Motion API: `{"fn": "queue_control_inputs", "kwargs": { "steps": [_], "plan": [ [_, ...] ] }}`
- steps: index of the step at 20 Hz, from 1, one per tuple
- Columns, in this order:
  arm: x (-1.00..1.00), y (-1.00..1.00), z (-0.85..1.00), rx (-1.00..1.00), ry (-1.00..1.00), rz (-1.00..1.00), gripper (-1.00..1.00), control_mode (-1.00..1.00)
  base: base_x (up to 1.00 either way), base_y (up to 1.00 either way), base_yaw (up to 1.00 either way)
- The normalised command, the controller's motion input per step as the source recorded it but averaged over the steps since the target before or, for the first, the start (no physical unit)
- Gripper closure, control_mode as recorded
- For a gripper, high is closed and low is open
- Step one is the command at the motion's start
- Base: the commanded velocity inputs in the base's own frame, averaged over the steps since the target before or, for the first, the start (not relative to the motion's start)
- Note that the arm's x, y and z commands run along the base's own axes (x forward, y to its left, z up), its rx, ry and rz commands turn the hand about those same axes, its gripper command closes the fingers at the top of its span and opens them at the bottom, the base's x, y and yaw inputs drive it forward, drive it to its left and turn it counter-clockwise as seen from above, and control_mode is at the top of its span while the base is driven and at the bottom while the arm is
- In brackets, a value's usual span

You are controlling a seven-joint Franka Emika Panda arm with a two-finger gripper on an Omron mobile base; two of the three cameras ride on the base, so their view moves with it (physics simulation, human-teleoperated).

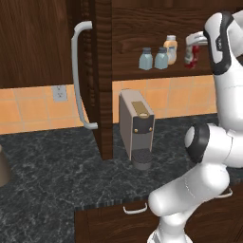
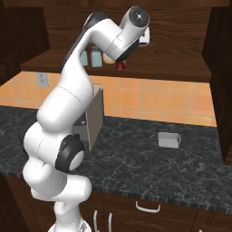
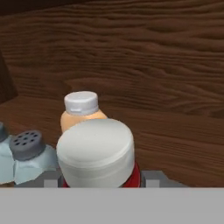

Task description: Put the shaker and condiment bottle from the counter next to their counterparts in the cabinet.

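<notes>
Fingers (image 3: 103,183) apparently clasp the upright condiment bottle (image 3: 97,155), cap (image 3: 95,151) topmost.

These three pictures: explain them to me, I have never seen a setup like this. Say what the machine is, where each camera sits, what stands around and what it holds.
It is a rendered kitchen, not a real one. The white jointed machine is a robot arm on a base that can drive. Two cameras ride on that base behind the arm, one to its left and one to its right. The third sits on the hand and looks along its fingers.

The arm reaches up into the open cabinet. The hand is closed on the red condiment bottle, its white cap close in the hand view. On the shelf beside it stand the tan-orange bottle and two pale shakers.

Below, on the dark counter, stand a coffee machine and, further right, a small grey container.
</notes>
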Motion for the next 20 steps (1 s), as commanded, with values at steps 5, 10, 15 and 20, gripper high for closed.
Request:
{"fn": "queue_control_inputs", "kwargs": {
  "steps": [5, 10, 15, 20],
  "plan": [
    [0.41, -0.12, 0.0, 0.0, 0.0, 0.0, 1.0, -1.0, 0.0, 0.0, 0.0],
    [0.47, -0.18, 0.0, 0.0, 0.0, 0.01, 1.0, -1.0, 0.0, 0.0, 0.0],
    [0.52, -0.19, 0.0, 0.02, 0.0, 0.02, 1.0, -1.0, 0.0, 0.0, 0.0],
    [0.42, -0.12, 0.0, 0.01, 0.0, 0.03, 1.0, -1.0, 0.0, 0.0, 0.0]
  ]
}}
